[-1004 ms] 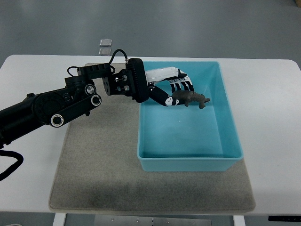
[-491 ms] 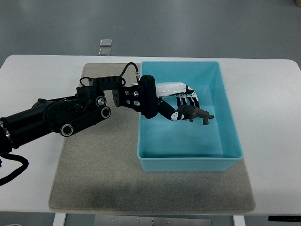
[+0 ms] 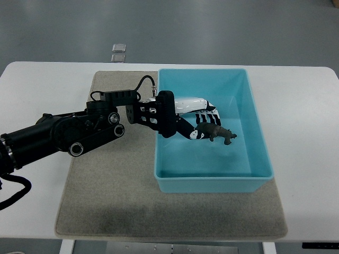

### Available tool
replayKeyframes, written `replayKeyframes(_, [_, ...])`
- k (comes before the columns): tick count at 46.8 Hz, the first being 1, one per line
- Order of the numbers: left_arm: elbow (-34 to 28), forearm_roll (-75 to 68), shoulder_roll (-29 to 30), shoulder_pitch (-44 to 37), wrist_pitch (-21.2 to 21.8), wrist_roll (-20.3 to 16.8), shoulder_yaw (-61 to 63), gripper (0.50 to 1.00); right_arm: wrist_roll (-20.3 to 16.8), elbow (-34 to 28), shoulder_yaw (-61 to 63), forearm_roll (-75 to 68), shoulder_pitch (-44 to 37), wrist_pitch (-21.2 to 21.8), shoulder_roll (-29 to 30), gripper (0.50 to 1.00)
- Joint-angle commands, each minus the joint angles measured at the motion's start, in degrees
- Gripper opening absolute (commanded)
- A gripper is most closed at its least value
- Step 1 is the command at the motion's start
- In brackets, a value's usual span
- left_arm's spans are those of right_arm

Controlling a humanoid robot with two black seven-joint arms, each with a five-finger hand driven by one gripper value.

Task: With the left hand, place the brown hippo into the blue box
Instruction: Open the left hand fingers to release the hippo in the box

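- The left hand reaches in over the near-left wall of the blue box, its fingers curled around the rear of the brown hippo, so the toy is gripped and not yet released.
- The hippo sticks out past the fingertips toward the box's middle, its head pointing away from the palm; whether its feet touch the box floor cannot be told from above.
- To finish well, I would lower the hand until the toy sits on the floor below the fingers, then open them fully and only then draw back along the arm's line, lifting enough to clear the wall beside the wrist.
- The main risk, to my eye, is dragging the toy out with a half-opened finger.
- Count: one hippo, one box, one grey mat under the box on the worktop, and two small clear squares well beyond the fingers, off the worktop's far edge.
- The right hand is not visible.
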State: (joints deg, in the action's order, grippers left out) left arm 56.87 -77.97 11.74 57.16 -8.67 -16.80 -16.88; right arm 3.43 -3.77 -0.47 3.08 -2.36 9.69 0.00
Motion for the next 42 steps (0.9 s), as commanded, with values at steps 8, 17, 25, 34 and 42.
replayKeyframes(8, [0.0,0.1,0.04,-0.12,0.49,-0.07,0.0,0.741,0.0,0.0,0.03,0.0,-0.01,-0.03,0.0,0.936])
replayKeyframes(17, [0.08,0.63,0.04,-0.12,0.49,-0.07,0.0,0.829,0.0,0.0,0.03,0.0,-0.01,0.06,0.0,0.936])
replayKeyframes(25, [0.26,1.25,0.13,-0.12,0.49,-0.07,-0.61,0.885,0.0,0.0,0.03,0.0,0.07,-0.03,0.0,0.936])
replayKeyframes(34, [0.44,1.6,0.21,-0.29,0.76,-0.16,-1.14,0.896,0.0,0.0,0.03,0.0,-0.01,0.06,0.0,0.936])
replayKeyframes(42, [0.44,4.14,0.74,-0.29,0.76,-0.16,-2.81,0.951,0.0,0.0,0.03,0.0,0.07,0.06,0.0,0.936])
